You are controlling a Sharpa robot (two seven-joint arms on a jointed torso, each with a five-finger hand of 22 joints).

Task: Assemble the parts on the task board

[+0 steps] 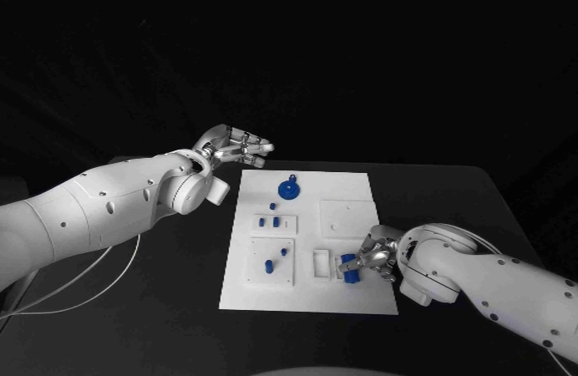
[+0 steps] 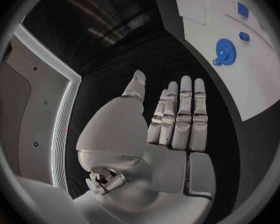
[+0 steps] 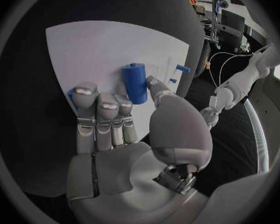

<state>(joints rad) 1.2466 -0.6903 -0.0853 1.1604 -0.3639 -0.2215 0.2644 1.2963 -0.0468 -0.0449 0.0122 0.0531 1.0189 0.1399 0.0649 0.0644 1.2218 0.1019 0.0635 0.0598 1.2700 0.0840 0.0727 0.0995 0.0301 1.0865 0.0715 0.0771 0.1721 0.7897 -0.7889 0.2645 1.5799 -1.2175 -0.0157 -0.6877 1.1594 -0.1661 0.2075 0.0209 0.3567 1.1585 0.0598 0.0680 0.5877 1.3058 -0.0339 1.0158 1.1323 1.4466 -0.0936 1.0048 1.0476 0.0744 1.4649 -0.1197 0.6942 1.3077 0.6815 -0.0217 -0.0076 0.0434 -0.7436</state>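
Parts – small blue pieces – sit across the white board (image 1: 362,297) in the middle of the black table (image 1: 157,309). A blue gear (image 1: 288,192) lies near the board's far edge. The right hand (image 1: 376,259) pinches a blue cylinder (image 3: 135,83) between thumb and fingers over the board's near right part. The left hand (image 1: 236,149) hangs just off the far left corner – fingers straight, holding nothing.

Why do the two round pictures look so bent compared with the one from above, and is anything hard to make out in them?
Both wrist views are fisheye: the task board edges curve there, while in the head view they run straight. In the right wrist view the blue cylinder by the right hand reads sharply; in the left wrist view the left hand looks crisp, the blue gear small near the rim.
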